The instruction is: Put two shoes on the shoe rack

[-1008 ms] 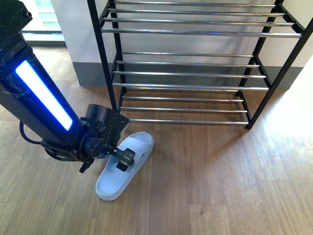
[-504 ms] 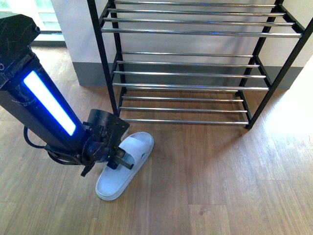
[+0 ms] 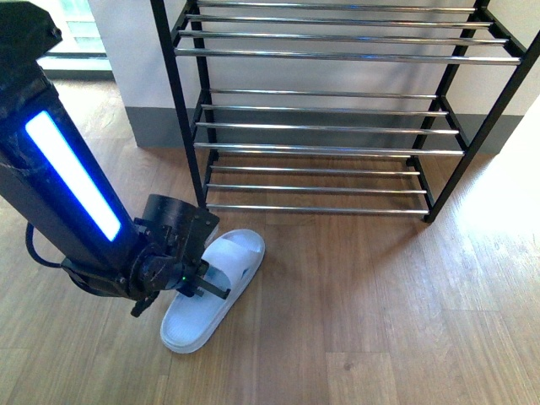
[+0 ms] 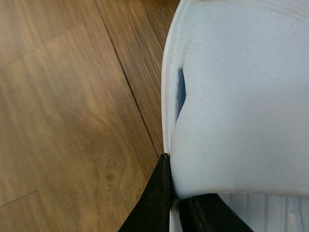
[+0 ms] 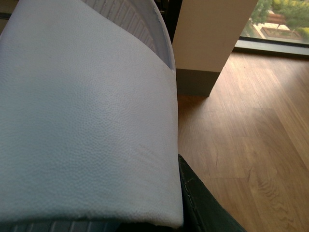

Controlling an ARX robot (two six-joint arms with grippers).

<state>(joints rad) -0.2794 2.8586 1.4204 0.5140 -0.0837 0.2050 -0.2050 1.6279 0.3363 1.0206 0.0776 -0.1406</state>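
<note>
Front view: left arm (image 3: 67,177), lit blue strip along it, comes in from the upper left. The left gripper (image 3: 202,285) sits on a pale blue slipper (image 3: 192,321) at lower left centre. Slipper is on or just off the wood floor (image 3: 354,304); cannot tell which. It is near the left front post of the shoe rack (image 3: 337,150), not on it. No right arm in this view.

Left wrist view, not seen from the front: black fingers (image 4: 154,208) pinch the edge of the slipper's strap (image 4: 241,96), one outside it and one tucked under. Clamped on the strap.

Right wrist view: a slipper strap (image 5: 82,106) fills the left of the frame. One black finger of the right gripper (image 5: 193,198) lies against the strap's edge at the bottom. The other finger is hidden, so grip cannot be told. A white pillar (image 5: 212,34) with a grey base and a window (image 5: 280,21) are at upper right.

Count: slippers, 1 in the front view and 1 per wrist view. Rack tiers in frame, 3, of chrome rods.
</note>
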